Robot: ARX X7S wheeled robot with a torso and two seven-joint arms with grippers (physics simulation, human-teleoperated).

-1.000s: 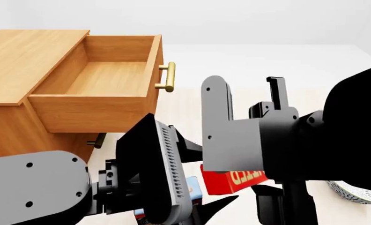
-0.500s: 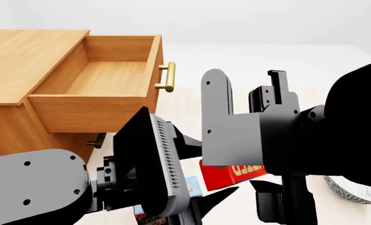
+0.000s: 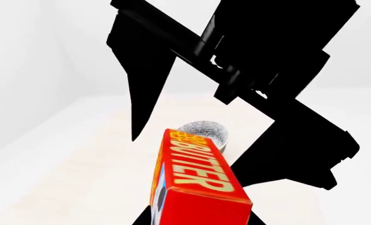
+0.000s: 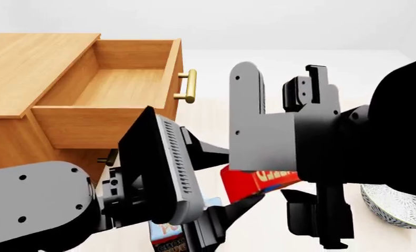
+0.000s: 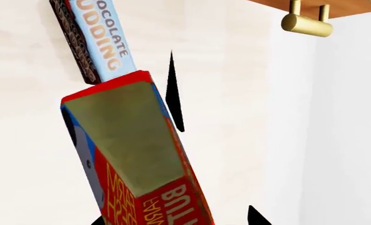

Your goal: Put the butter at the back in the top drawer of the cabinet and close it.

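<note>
Here the left claw (image 4: 260, 191) is clamped on the butter (image 4: 253, 181), held off the floor beside the open top drawer (image 4: 117, 86).

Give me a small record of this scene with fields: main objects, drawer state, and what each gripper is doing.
held object: red-and-orange rectangular butter box, lifted off the floor
right gripper: open, at the butter box
left gripper: shut on the butter box
top drawer: pulled out, interior bare
cabinet: light-brown wood, brass bar handle on the drawer front
other objects: brown-and-blue chocolate pudding box on the floor; patterned grey bowl on the floor
task stage: butter not yet in the drawer
</note>
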